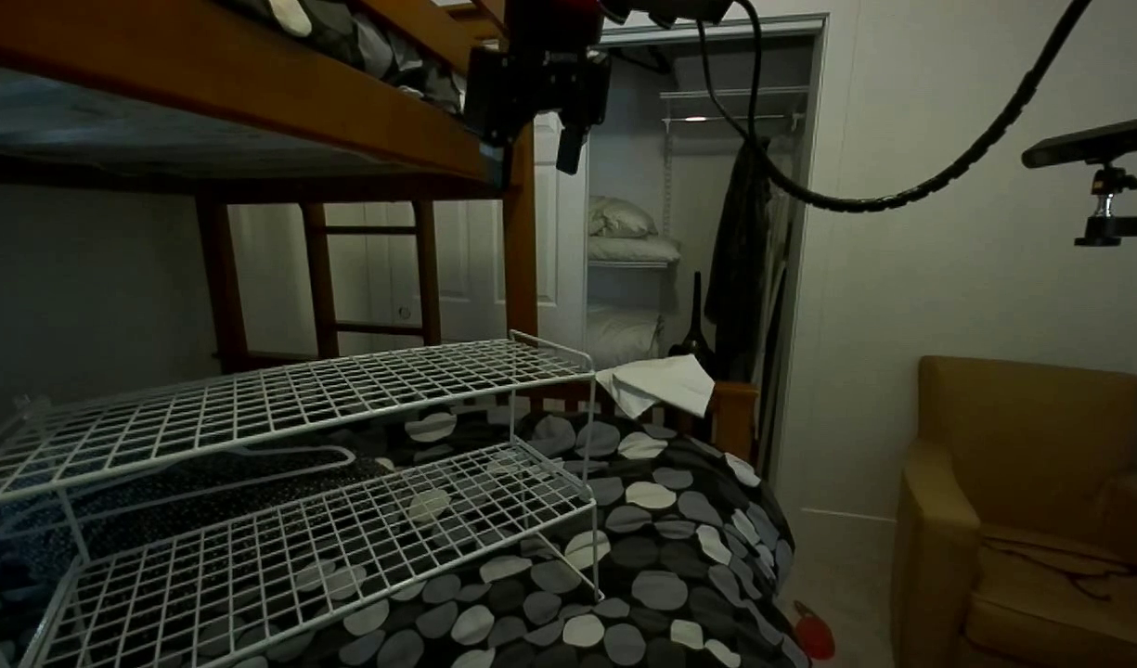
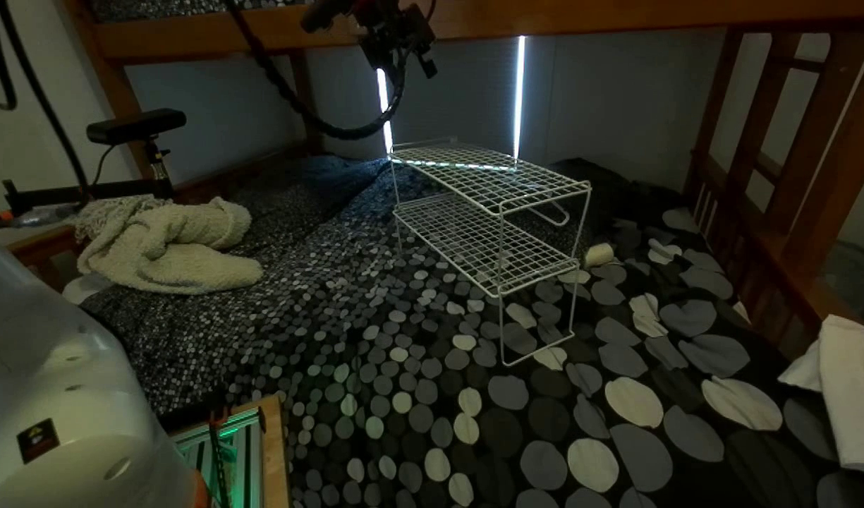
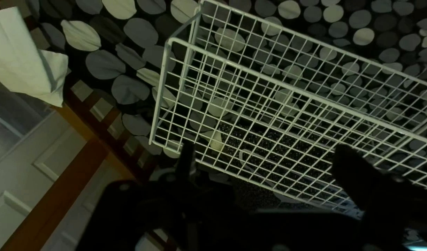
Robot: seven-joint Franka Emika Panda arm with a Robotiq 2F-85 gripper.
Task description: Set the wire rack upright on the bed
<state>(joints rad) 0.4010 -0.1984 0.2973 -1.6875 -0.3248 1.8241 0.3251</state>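
Observation:
The white wire rack (image 1: pixel 345 390) stands upright on the bed (image 1: pixel 661 603), its two gridded tiers roughly level and its wire legs down on the dotted cover. It also shows in an exterior view (image 2: pixel 488 176) and in the wrist view (image 3: pixel 286 83), seen from above. The bed's cream blanket (image 2: pixel 319 176) lies at the far end. My gripper (image 1: pixel 532 167) hangs above the rack, apart from it, near the upper bunk's edge. It shows in an exterior view (image 2: pixel 407 65) too. In the wrist view its fingers (image 3: pixel 265 148) are spread wide with nothing between them.
The upper bunk's wooden rail (image 1: pixel 252 102) runs close beside the gripper. A white hanger (image 2: pixel 560 215) lies under the rack's top tier. A white cloth (image 1: pixel 665 382) hangs on the bed's end rail. A cream blanket (image 2: pixel 171 243) lies bunched near a camera stand (image 2: pixel 156 162).

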